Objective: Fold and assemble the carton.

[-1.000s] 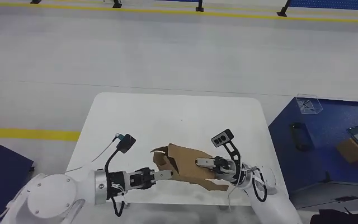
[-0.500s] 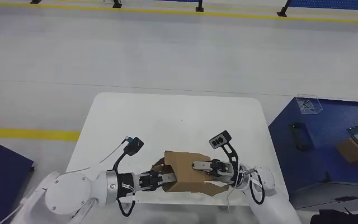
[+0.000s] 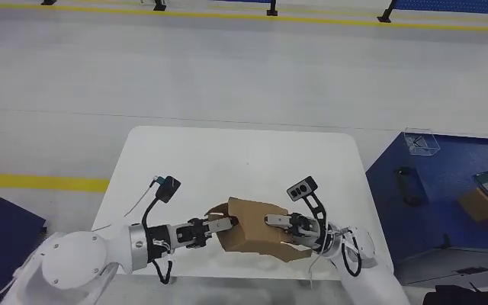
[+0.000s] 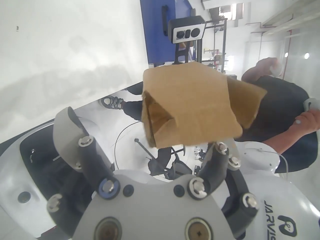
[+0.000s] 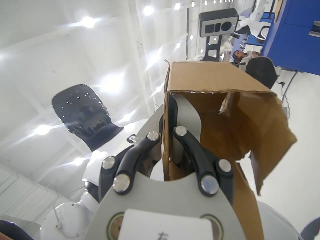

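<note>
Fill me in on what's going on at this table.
The robot is working on a brown carton near the front edge of the table. The right gripper is clamped on one wall at an open end, with one finger inside. The left gripper, fingers spread, sits at the opposite end without gripping. The flaps at that end look partly folded in.

We see the white table (image 3: 229, 160) beneath the right gripper (image 3: 268, 222), 1 blue cabinet (image 3: 412, 202) off to its right, and 1 clear box (image 3: 421, 142) atop that cabinet.
</note>
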Robot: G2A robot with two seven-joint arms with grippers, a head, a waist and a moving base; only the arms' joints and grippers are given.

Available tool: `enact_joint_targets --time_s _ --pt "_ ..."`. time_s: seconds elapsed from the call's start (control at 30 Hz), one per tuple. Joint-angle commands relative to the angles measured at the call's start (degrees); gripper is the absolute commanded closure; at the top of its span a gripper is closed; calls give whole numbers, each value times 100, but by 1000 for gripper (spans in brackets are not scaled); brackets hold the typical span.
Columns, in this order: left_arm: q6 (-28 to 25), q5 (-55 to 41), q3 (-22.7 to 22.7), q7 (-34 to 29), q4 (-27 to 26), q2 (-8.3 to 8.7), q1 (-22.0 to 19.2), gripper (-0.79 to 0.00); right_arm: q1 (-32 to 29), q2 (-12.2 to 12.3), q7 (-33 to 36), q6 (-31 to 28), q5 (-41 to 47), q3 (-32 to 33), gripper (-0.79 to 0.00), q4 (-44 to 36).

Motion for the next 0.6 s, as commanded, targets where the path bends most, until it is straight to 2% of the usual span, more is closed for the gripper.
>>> enact_joint_targets --time_s 0.0,0.07,0.13,0.23,0.4,0.57 --pt "-116 -218 -386 83 21 16 220 -785 4 -20 -36 136 511 35 0 89" --pt "-223 -442 -736 123 44 29 459 -785 14 -51 -36 383 1156 43 0 201" --pt "-318 -524 -1009 110 37 45 677 -785 71 -67 32 538 1392 44 0 298" --pt "-385 -406 -1205 142 21 63 925 -785 93 -100 162 820 1767 -32 0 374" --pt "-560 -10 -1005 89 -230 79 1070 -785 71 -133 411 1162 2010 -138 0 310" --pt "-670 155 -755 149 -388 71 1013 -785 28 -143 576 1272 1815 -217 0 231"
